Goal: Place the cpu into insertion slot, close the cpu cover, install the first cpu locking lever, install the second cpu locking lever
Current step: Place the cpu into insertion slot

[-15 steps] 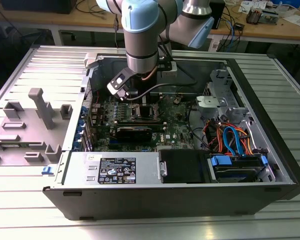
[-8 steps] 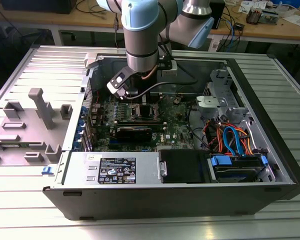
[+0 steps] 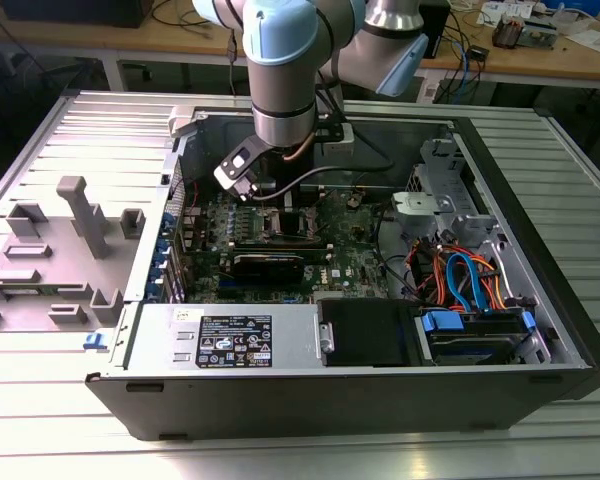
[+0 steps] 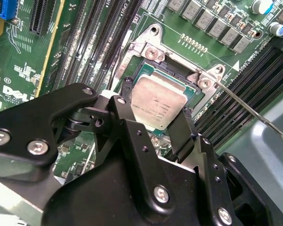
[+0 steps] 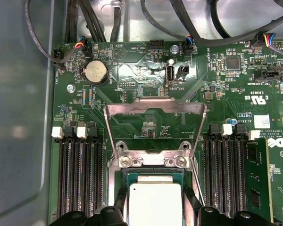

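The cpu (image 4: pixel 156 100) is a silver-topped square chip sitting at the insertion slot (image 4: pixel 175 71), inside its silver metal rim (image 5: pixel 151 161). My gripper (image 4: pixel 155 112) reaches down over it, with a black finger (image 4: pixel 124 104) pressed to one side of the chip and the other finger (image 4: pixel 183 132) to the opposite side. In the first wrist view the cpu (image 5: pixel 155 200) lies between the fingertips (image 5: pixel 120 209). The cpu cover (image 5: pixel 155 104) stands swung open behind the slot. A thin wire locking lever (image 4: pixel 247 107) sticks out, unlatched. In the exterior view my gripper (image 3: pixel 285 205) is low over the green motherboard (image 3: pixel 350 262).
Black memory slots (image 5: pixel 80 174) flank the socket on both sides. The motherboard lies inside an open computer case (image 3: pixel 380 390) with a drive bay and coloured cables (image 3: pixel 460 280) on the exterior view's right. A grey fixture (image 3: pixel 80 215) stands on the table at the exterior view's left.
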`<state>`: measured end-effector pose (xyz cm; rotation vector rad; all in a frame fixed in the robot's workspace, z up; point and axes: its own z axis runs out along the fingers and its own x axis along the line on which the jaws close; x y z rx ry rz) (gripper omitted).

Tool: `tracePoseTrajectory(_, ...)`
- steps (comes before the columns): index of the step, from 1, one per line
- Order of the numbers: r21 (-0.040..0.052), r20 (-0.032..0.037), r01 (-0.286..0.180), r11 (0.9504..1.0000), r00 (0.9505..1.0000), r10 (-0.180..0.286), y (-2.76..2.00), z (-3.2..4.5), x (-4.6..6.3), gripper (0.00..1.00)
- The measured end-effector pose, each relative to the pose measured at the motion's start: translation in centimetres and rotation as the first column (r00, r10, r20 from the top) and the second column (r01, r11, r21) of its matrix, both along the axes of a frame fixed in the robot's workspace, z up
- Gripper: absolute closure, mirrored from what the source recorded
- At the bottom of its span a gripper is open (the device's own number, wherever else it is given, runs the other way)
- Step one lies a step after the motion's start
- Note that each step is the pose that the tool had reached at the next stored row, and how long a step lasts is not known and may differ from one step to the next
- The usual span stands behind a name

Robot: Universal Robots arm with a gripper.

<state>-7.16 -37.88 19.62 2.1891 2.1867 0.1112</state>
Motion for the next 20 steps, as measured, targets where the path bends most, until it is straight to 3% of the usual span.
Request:
tracePoseTrajectory(19,0.0012,0.0008,0.0,1.0,1.0,0.0,0.07,-0.22,0.14,0.45)
tracePoseTrajectory(20,0.0008,0.0006,0.0,1.0,1.0,0.0,0.07,-0.21,0.15,0.39)
